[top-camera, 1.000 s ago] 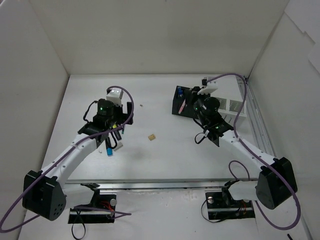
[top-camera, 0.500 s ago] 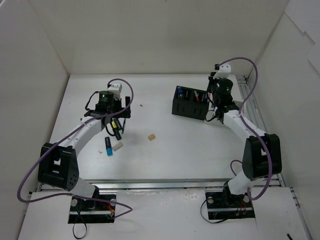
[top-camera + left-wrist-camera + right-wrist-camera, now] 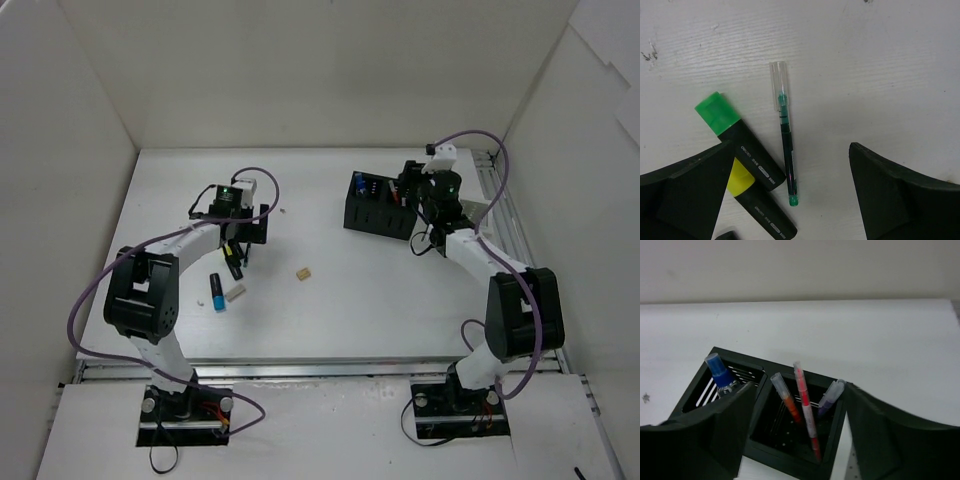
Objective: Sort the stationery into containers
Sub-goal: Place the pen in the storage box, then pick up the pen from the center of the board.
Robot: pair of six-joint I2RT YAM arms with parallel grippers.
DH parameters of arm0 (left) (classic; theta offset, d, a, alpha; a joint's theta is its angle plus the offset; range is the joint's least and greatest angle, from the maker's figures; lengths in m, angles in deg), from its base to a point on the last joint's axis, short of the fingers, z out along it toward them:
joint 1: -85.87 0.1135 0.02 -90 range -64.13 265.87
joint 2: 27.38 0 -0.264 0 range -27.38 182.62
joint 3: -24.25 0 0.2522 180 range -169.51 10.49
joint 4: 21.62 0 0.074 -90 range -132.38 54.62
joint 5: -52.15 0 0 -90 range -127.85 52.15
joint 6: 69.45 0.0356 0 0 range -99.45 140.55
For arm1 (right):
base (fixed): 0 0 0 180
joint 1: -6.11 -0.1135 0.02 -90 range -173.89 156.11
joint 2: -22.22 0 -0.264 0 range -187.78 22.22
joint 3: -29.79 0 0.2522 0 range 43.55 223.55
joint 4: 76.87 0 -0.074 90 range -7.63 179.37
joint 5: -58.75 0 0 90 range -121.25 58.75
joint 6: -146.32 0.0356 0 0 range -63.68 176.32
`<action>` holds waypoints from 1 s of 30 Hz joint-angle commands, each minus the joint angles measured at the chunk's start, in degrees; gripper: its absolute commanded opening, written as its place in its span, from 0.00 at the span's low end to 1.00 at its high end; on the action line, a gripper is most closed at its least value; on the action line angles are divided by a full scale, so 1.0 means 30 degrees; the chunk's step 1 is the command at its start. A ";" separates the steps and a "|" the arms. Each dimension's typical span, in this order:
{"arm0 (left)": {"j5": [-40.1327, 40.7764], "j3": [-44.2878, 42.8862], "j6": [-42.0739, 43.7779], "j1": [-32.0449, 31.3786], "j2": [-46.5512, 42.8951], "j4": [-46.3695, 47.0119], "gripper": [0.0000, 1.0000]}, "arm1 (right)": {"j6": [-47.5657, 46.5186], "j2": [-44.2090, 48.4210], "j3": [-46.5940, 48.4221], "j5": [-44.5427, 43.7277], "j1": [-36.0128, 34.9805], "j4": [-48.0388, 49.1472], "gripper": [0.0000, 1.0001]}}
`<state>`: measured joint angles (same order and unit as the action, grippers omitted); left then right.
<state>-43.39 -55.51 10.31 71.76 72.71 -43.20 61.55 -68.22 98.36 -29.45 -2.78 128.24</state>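
The left tool [image 3: 791, 146] is being held wide open over the white surface [image 3: 865, 60], with nothing gripped. Between its black fingers [image 3: 890, 200], at the centre of the left wrist view, a thin green-ink pen with a clear cap [image 3: 784, 125] is lying flat, cap toward the top of the frame. Just to its left, a black-bodied highlighter with a green cap [image 3: 747, 150] is lying touching a black-bodied highlighter with a yellow cap [image 3: 765, 215] at the lower left.

The right tool [image 3: 800, 387] is opening and also empty above the black multi-compartment plastic organizer [image 3: 785, 460], low in the centre of the right wrist view. A blue-capped clear bottle [image 3: 720, 372] is standing in the organizer's left compartment. An orange pen [image 3: 785, 400], a red pen [image 3: 805, 410] and a purple pen [image 3: 829, 397] are leaning in the right one.

In the top view, a stubby blue highlighter [image 3: 217, 293] and a small beige eraser [image 3: 303, 272] are lying loose left of centre.
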 commanded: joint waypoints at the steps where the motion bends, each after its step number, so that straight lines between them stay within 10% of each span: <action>1: 0.0265 -0.1291 0.0073 0.0133 0.0120 -0.0119 0.91 | 0.0744 0.2193 0.0073 0.0891 0.0032 0.1662 0.75; 3: 0.0469 -0.1466 0.0044 0.0133 0.0501 -0.0207 0.89 | 0.0890 0.2777 -0.0046 0.0981 0.0032 0.1633 0.98; 30: 0.1261 -0.4807 -0.1359 -0.0629 0.3753 -0.4395 0.42 | 0.3850 1.0017 -0.3942 0.0981 0.0091 -0.0359 0.98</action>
<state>-40.35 -66.98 8.13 70.78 85.23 -53.73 72.02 -39.54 86.29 -25.54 -2.76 124.62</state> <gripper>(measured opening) 0.440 0.978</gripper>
